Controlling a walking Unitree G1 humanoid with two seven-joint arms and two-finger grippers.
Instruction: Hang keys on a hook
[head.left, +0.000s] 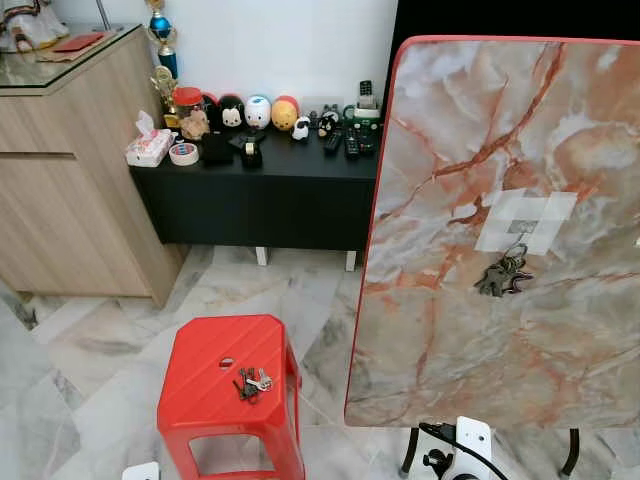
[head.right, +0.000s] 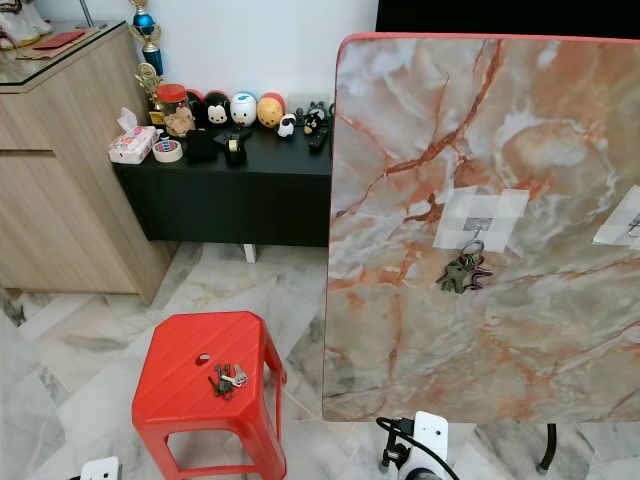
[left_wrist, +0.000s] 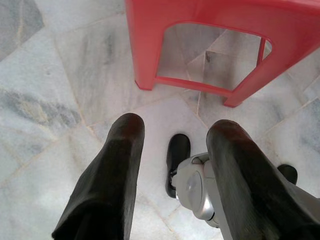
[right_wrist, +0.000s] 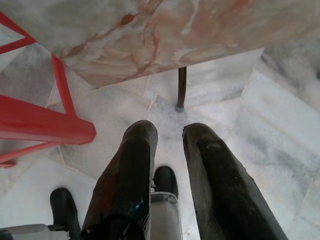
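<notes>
Lying on the red stool (head.left: 228, 375), keys (head.left: 252, 382) wait while both grippers' fingers hang released, empty.

Even, bright indoor light fills both head views, leaving colours clear and detail sharp, with no motion blur. The upright pink-veined marble-patterned board (head.left: 505, 230) carries a soft sheen across its upper half, and the polished grey marble floor tiles (head.left: 60, 350) show pale reflections. The red plastic stool (head.left: 228, 385) casts only a faint, diffuse shadow; deeper shade sits beneath the low black cabinet (head.left: 270, 200). A black area above the board reads as solid dark. In the wrist views, the floor is well lit while the close black fingers (left_wrist: 107, 175) (right_wrist: 127, 175) are soft, slightly out of focus and widened by the lens.
</notes>
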